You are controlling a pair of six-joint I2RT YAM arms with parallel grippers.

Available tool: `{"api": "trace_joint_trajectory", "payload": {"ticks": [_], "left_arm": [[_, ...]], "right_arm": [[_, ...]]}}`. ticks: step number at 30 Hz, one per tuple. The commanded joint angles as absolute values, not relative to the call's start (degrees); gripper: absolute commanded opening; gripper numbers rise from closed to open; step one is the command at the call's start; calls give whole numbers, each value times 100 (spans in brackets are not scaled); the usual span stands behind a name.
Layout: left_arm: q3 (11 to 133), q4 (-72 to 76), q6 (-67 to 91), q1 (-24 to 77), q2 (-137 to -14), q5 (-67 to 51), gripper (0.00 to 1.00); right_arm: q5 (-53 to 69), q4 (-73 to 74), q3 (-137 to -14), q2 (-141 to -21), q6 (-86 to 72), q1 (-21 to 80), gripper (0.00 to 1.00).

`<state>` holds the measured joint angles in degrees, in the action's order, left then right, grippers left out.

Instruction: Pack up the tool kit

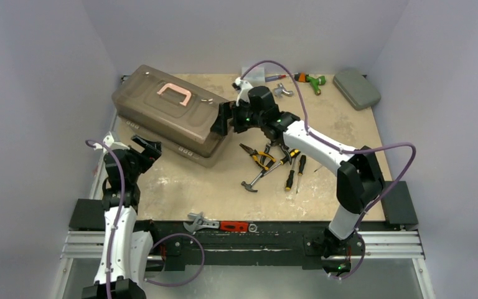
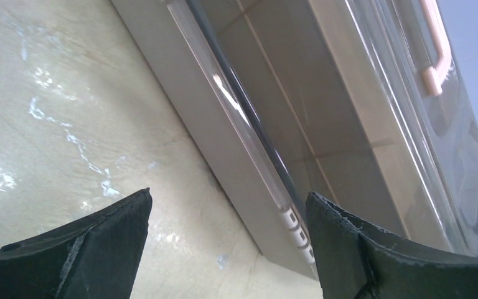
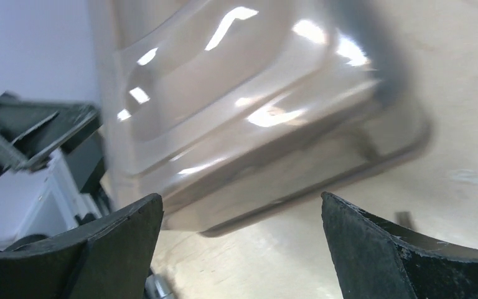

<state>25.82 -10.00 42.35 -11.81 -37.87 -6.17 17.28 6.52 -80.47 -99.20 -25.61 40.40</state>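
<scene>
At the far right corner of your scuffed beige worktop (image 1: 180, 187) you have a small flat grey-green case (image 1: 356, 88) lying close to the wall. Left of it and well apart, on the far edge, you can make out a small clear plastic box (image 1: 255, 70), partly hidden. Plain pale lilac walls (image 1: 37, 93) close in three sides.

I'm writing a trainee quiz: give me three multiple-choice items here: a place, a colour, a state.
1. Where does the flat grey-green case lie? A) the table's far right corner B) its near left corner C) its middle
2. What colour is the handle on the large beige-tan plastic toolbox? A) blue B) pale pink C) black
3. How is the right claw? A) shut on a hammer B) shut, empty C) open
Key: A, it lies far right; B, the lid's bar is pink; C, its fingers stand wide apart.
</scene>
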Motion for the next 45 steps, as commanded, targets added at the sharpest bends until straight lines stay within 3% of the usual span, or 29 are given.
{"api": "trace_joint_trajectory", "payload": {"ticks": [1,9,17,23,27,36,45], "left_arm": [[2305,-849,4201,-1156,-3449,-1138,91],[1812,-127,4539,-1168,-3610,-1221,95],[2145,1251,4937,-1561,-5139,-1745,99],[2387,2832,5137,-1725,-6471,-2730,94],[2103,3366,5330,-1730,-6458,-2972,93],[2168,206,4630,-1730,-4407,-1464,97],[3609,-1189,3976,-1471,-4468,-1675,96]], "right_arm": [[1756,723,-8212,-9666,-2295,3445,97],[2459,881,-9415,-10447,-2443,2991,99],[3351,1731,-11530,-12189,-2544,2966,99],[3718,1308,-10150,-11665,-2522,3195,96],[3340,1264,-8935,-10726,-2241,3678,96],[2537,245,-6661,-9130,-3280,4920,93],[2066,644,-7085,-8664,-3319,4282,96]]}}
